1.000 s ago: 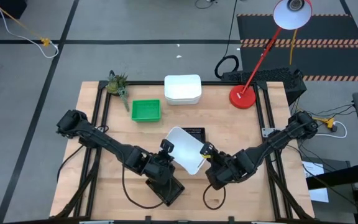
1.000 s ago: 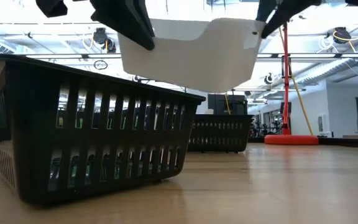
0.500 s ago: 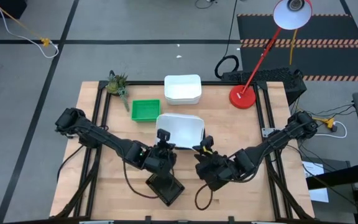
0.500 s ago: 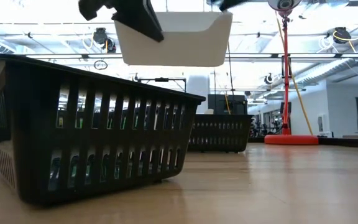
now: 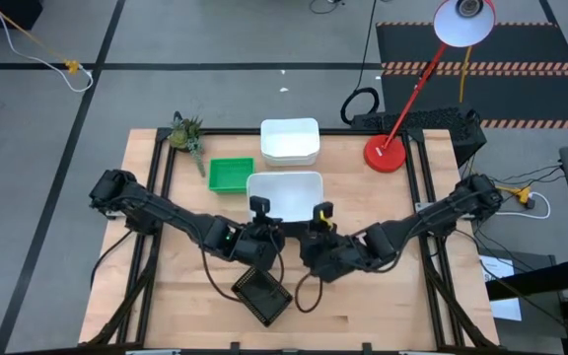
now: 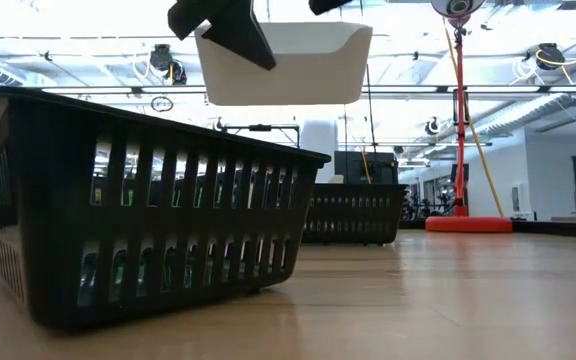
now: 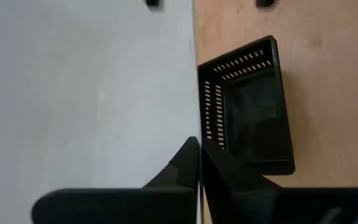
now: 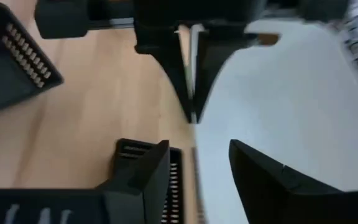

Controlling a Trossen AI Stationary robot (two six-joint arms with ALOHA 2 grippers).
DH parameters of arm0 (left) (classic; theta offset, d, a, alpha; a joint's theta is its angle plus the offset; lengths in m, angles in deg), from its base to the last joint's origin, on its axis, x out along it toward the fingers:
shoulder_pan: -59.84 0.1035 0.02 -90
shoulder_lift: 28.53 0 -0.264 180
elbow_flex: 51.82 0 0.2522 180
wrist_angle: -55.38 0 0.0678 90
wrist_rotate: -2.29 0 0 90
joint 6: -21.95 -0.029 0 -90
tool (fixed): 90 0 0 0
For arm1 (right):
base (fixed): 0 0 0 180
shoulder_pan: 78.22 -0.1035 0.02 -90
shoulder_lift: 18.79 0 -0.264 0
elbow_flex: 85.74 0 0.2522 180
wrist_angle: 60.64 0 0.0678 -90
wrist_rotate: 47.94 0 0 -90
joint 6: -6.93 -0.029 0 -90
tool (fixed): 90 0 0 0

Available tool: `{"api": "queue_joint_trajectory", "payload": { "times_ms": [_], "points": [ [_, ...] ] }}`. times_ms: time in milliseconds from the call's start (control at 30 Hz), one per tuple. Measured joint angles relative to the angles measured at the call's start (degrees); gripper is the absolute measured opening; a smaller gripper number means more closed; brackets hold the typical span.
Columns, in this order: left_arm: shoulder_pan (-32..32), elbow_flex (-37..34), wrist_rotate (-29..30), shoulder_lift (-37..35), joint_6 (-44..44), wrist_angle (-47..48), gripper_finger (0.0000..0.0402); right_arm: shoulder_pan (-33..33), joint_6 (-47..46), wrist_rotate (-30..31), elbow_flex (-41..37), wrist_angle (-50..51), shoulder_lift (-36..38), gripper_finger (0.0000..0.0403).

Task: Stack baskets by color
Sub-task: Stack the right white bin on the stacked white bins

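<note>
Wooden table (image 5: 383, 296) | our left gripper (image 5: 260, 209) is pinching the white basket (image 5: 286, 194) aloft | right gripper (image 5: 321, 215) at its 5 o'clock corner, fingers spread, gripping nothing.

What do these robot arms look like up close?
Two slim black jointed arms, with thin black cables looping beside them. The left end effector has a small green light, the right end effector a yellow patch near its tip. Each ends in two flat, dark, tapered fingers.

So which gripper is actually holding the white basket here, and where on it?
The left gripper is shut on the white basket's rim, holding it above the table. The right gripper is open at that edge, gripping nothing.
</note>
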Motion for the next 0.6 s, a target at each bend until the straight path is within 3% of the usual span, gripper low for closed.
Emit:
{"api": "queue_joint_trajectory", "payload": {
  "times_ms": [233,600],
  "points": [
    [0.02,0.0,-0.42,0.0,0.0,-0.2,0.0005,3.45,-4.21,-4.91,0.0,2.47,-0.16,0.0128],
    [0.02,0.0,-0.62,0.02,-0.28,-0.26,0.0005,6.75,-3.58,-8.0,-3.97,1.24,-0.39,0.0075]
  ]
}}
